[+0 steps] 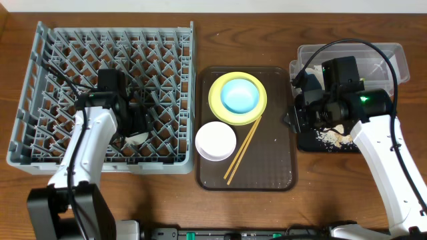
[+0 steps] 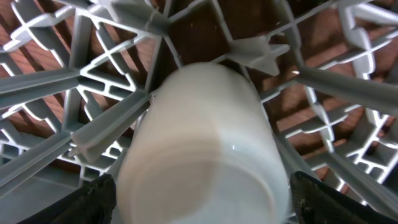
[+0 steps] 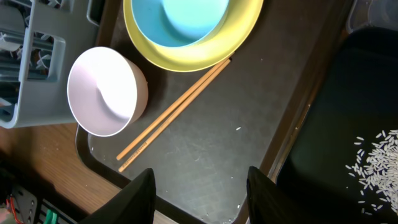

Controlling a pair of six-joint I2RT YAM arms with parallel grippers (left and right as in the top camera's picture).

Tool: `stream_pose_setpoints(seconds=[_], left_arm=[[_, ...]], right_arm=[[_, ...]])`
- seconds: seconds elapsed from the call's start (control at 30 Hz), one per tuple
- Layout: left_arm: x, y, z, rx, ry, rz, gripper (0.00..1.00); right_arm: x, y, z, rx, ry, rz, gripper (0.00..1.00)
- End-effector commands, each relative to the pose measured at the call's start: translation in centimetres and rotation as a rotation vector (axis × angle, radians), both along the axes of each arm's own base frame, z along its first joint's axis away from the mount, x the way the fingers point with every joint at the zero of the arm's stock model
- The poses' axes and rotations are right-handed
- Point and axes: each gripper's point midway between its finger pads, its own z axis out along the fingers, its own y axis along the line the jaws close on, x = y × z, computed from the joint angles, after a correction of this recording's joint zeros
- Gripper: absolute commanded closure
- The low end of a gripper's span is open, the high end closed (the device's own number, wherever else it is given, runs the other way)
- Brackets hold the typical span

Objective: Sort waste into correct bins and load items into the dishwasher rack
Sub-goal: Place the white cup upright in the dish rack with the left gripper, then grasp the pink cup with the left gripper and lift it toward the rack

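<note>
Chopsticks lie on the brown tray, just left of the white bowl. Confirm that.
Wrong side. The chopsticks lie on the brown tray just right of the white bowl, not left; the overhead view shows it.

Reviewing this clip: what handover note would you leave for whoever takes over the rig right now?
Left pincer flanks the white cup, down among the pegs of the rack; grip unclear.
Right pincer open, empty, above the brown tray.
Done: rice scraps in the black tray.
Left: blue bowl on yellow plate, white bowl, chopsticks, all on the brown tray, to load.
Contents of the clear tub mostly hidden by the right arm.
</note>
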Motion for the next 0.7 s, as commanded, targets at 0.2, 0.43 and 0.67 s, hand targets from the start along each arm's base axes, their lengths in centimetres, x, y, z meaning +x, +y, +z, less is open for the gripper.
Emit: stream_pose_setpoints(seconds=[0.2, 0.43, 0.67], left_arm=[[0.4, -1.1, 7.8, -0.013, -0.275, -0.029, 0.09], [-0.5, -8.1, 11.6, -0.154, -0.408, -0.240, 0.09], [-0.9, -16.0, 10.5, -0.201, -0.390, -0.490, 0.10]], right_arm=[[0.3, 0.1, 0.8, 0.005, -0.028, 0.009, 0.51], [0.5, -0.4, 0.6, -0.012, -0.024, -0.017, 0.52], [1.3, -4.2, 0.6, -0.103, -0.013, -0.248, 0.50]])
